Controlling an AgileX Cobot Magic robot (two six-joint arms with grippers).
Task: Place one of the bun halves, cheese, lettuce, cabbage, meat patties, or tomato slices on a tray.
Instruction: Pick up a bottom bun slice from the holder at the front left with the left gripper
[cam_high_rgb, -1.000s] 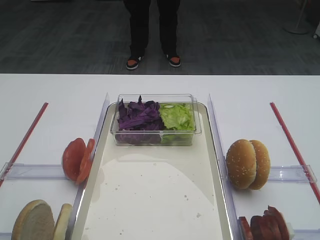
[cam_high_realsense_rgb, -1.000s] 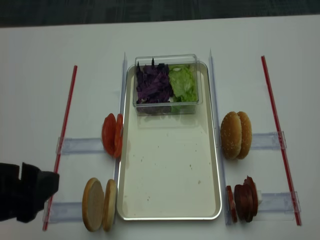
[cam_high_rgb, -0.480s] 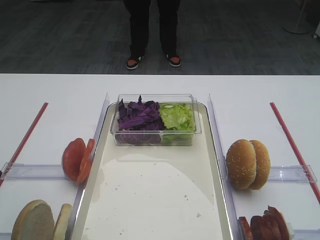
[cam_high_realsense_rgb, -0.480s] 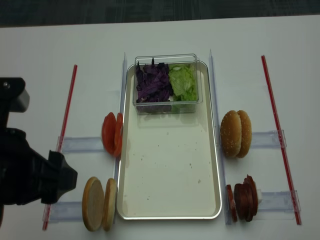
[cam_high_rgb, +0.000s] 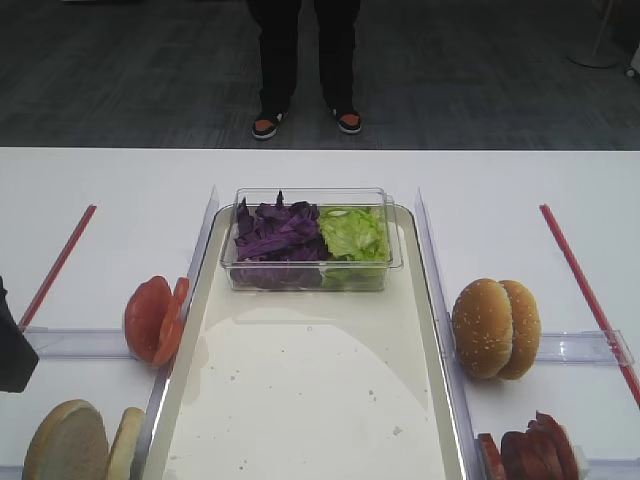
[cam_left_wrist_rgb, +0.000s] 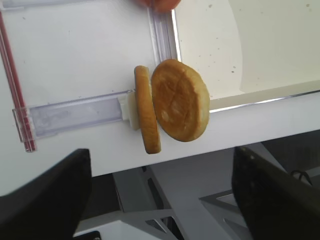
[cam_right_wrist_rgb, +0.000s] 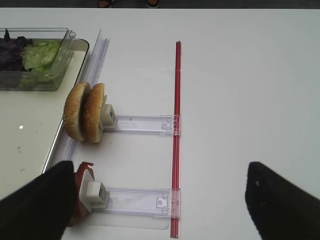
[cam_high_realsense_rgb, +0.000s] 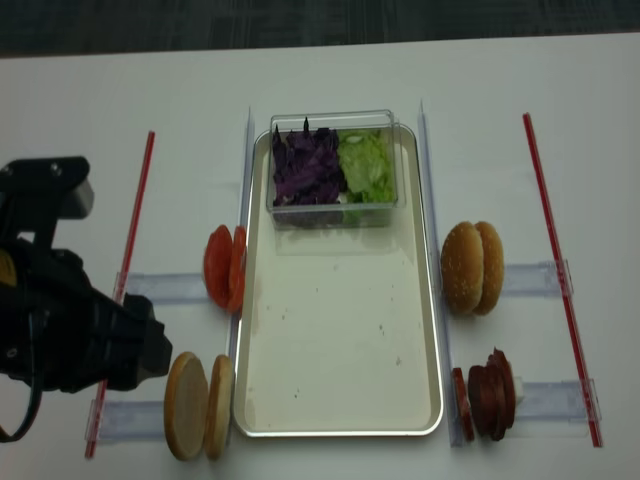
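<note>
Two bun halves (cam_high_realsense_rgb: 200, 405) stand on edge in a clear holder left of the tray (cam_high_realsense_rgb: 340, 340); the tray floor is bare. My left gripper (cam_left_wrist_rgb: 160, 200) hovers open just short of the bun halves (cam_left_wrist_rgb: 172, 102), over the table's near edge, nothing between its fingers. Tomato slices (cam_high_realsense_rgb: 225, 268) stand further up the tray's left side. Purple cabbage (cam_high_realsense_rgb: 305, 165) and green lettuce (cam_high_realsense_rgb: 365, 165) fill a clear tub at the tray's far end. Meat patties (cam_high_realsense_rgb: 485, 395) stand at the right. My right gripper (cam_right_wrist_rgb: 162, 205) is open above bare table beside them. No cheese is in view.
Sesame buns (cam_high_realsense_rgb: 470, 268) stand in a holder right of the tray. Red strips (cam_high_realsense_rgb: 135, 260) (cam_high_realsense_rgb: 555, 260) run along both sides of the table. Clear rails (cam_right_wrist_rgb: 140, 125) stick out from the holders. A person (cam_high_rgb: 305, 60) stands beyond the far edge.
My left arm has come in from the lower left and now sits right beside the bun halves. Food, tray and right gripper have not moved.
</note>
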